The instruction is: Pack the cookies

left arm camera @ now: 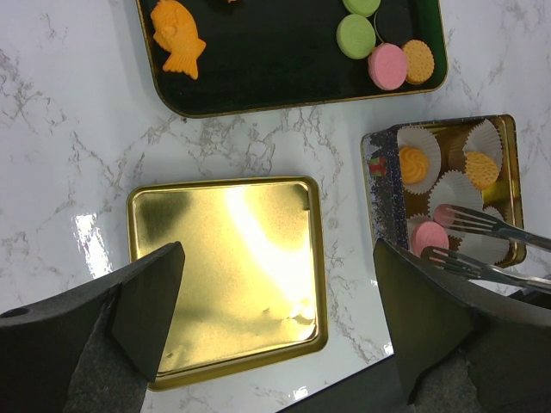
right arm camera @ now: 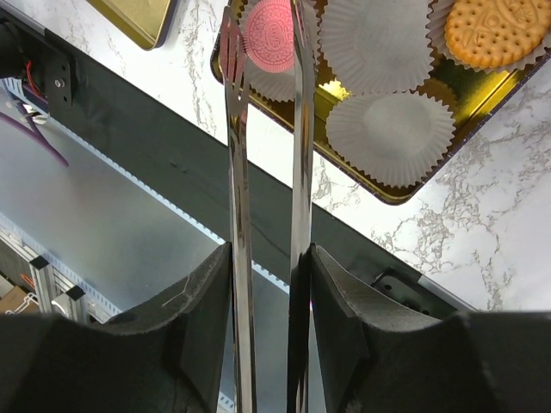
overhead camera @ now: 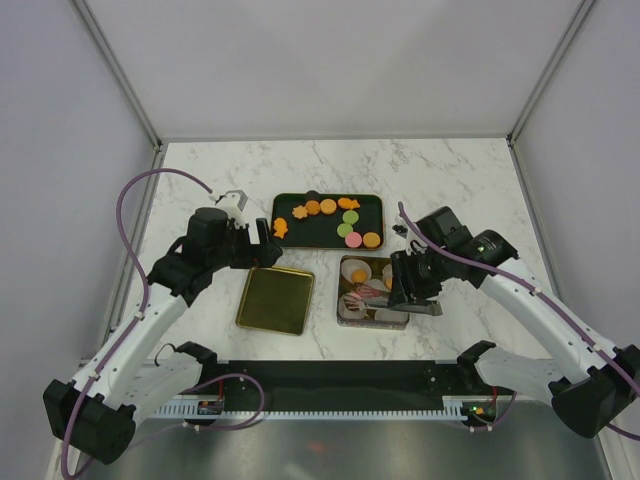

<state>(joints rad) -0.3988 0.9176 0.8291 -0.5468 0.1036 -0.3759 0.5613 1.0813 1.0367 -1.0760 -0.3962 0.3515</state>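
Note:
Several cookies lie on a black tray (overhead camera: 300,232): an orange fish (left arm camera: 177,37), a green round one (left arm camera: 355,36), a pink one (left arm camera: 387,66) and an orange one (left arm camera: 418,61). A gold tin (overhead camera: 343,270) holds white paper cups with cookies in some: an orange swirl (left arm camera: 413,163) and a pink one (right arm camera: 269,36). My right gripper (right arm camera: 269,258) is shut on metal tongs (right arm camera: 297,129). The tong tips straddle the pink cookie in its cup. I cannot tell whether they pinch it. My left gripper (left arm camera: 275,318) is open and empty, hovering over the gold lid (left arm camera: 225,267).
The gold lid (overhead camera: 275,299) lies left of the tin, both just behind the black rail (overhead camera: 330,375) at the near table edge. White walls close in the marble table at the back and sides. One round biscuit (right arm camera: 495,30) sits in a cup at the tin's far side.

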